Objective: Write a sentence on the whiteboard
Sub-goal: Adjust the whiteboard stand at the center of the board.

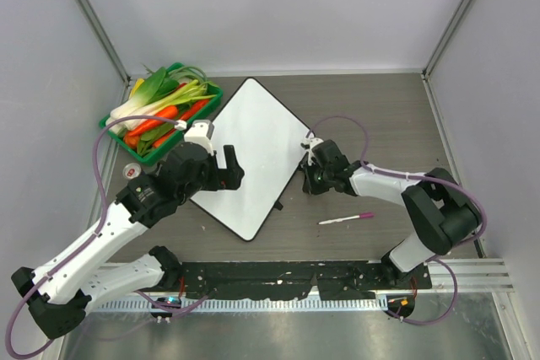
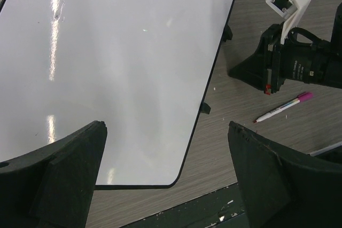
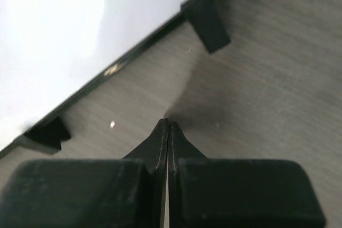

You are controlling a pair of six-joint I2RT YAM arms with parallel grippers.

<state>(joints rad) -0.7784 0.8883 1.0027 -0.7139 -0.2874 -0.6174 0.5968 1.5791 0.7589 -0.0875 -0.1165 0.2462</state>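
- Right pincer point(image 3: 167, 126): I see its two black fingers pressed flat together, tips meeting, with nothing between them.
- It points down at the grey-brown wood-grain table point(image 1: 380, 107), just beside the board's long right edge, apart from the frame.
- Left pincer point(image 2: 165, 132): jaws spread as wide as they go, nothing held, hovering over the near left part of the board.
- My task thing, the large flat glossy white rectangular whiteboard with rounded corners and a thin black frame point(image 1: 253, 149), lies flat mid-table. It is turned at an angle, one corner toward the arm bases.
- From the left wrist its surface reads plain white with streaks of reflected light.
- Two small black clips point(image 3: 206, 20) sit on the long edge facing the right arm. In the right wrist view the shut fingertips point at the table between them.
- One slim white marker pen with a pink-magenta cap point(image 1: 346, 219) lies on the table nearer the bases than the right pincer, apart from it and from the board.
- At the far left, a green plastic crate point(image 1: 213, 99) holds carrots and leafy green-and-white stalks; its corner is just beside the board's far-left edge.
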